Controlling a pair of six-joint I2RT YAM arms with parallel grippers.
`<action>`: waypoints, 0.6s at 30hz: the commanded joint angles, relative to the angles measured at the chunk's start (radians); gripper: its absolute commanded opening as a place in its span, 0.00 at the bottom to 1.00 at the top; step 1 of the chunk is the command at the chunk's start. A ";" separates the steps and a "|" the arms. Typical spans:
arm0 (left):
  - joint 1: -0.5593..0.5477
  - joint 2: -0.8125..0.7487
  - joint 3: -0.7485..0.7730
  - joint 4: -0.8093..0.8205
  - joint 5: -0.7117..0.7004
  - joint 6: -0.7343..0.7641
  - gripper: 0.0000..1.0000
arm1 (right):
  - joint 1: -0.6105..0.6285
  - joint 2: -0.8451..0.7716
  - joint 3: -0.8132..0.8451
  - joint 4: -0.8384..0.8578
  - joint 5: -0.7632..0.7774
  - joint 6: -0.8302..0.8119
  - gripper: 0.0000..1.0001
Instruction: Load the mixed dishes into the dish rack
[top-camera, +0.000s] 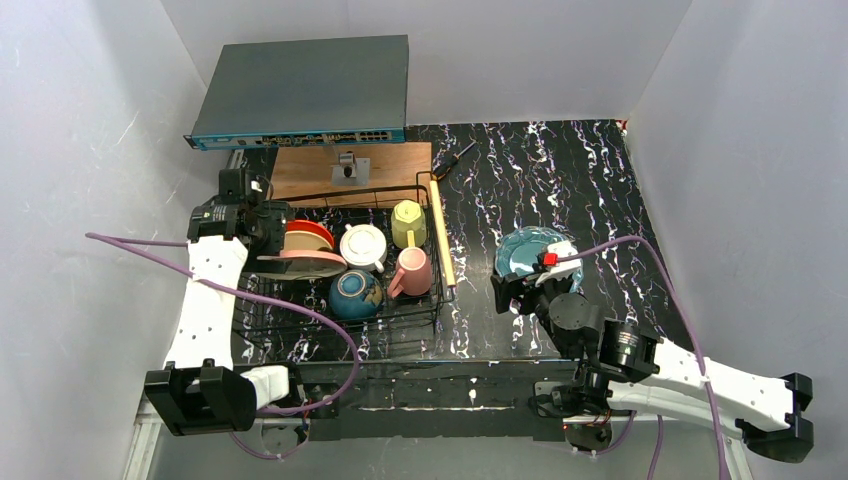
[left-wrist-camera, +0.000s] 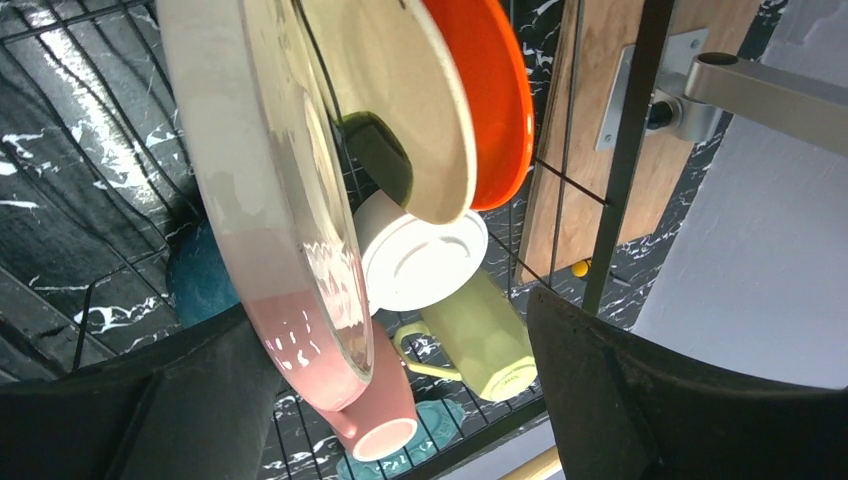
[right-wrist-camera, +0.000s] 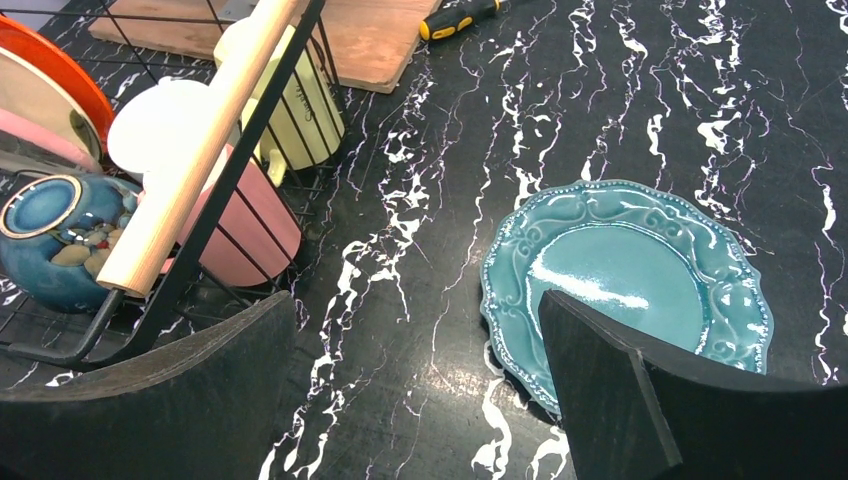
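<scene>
My left claw (top-camera: 268, 232) is at the 9 o'clock end of the dish rack (top-camera: 300, 328) with its jaws spread wide and nothing clamped. A pink-and-white plate (left-wrist-camera: 270, 200) stands on edge between my fingers, leaning toward the cream plate (left-wrist-camera: 420, 100) and the orange plate (left-wrist-camera: 495, 90) behind it. I cannot tell whether its rim touches my left finger. That is my first worry. If I back out crooked, a finger could snag the rim and tip the plate onto its neighbours. It could also drop onto the white cup (left-wrist-camera: 420, 260), the yellow-green mug (left-wrist-camera: 480, 335) or the pink mug (left-wrist-camera: 375, 410) lying further in. The blue-teal bowl (top-camera: 355, 293) sits at the rack's 6 o'clock side.

My right claw (right-wrist-camera: 415, 300) is wide open and holds nothing, poised low at the 6 o'clock edge of the teal plate (right-wrist-camera: 625, 280). This plate is the only dish I see outside the rack, lying flat on the table (right-wrist-camera: 600, 90) at 3 o'clock from it. The plate is glossy, scalloped and flush with the surface, so I judge my fingers may skid over the rim and shove it away. A shallow pinch could let it slip out while I carry it. The wooden handle (right-wrist-camera: 200, 150) on the rack's 3 o'clock side could also clip the plate if I bring it in too low.
</scene>
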 joint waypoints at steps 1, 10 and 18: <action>0.005 -0.009 0.040 0.041 -0.042 0.080 0.84 | -0.001 0.022 0.017 0.053 0.000 0.020 0.98; 0.006 0.091 0.127 0.027 -0.032 0.104 0.85 | -0.001 0.060 0.020 0.071 -0.010 0.026 0.98; 0.007 0.121 0.149 0.005 -0.042 0.160 0.88 | -0.001 0.086 0.016 0.083 -0.014 0.027 0.98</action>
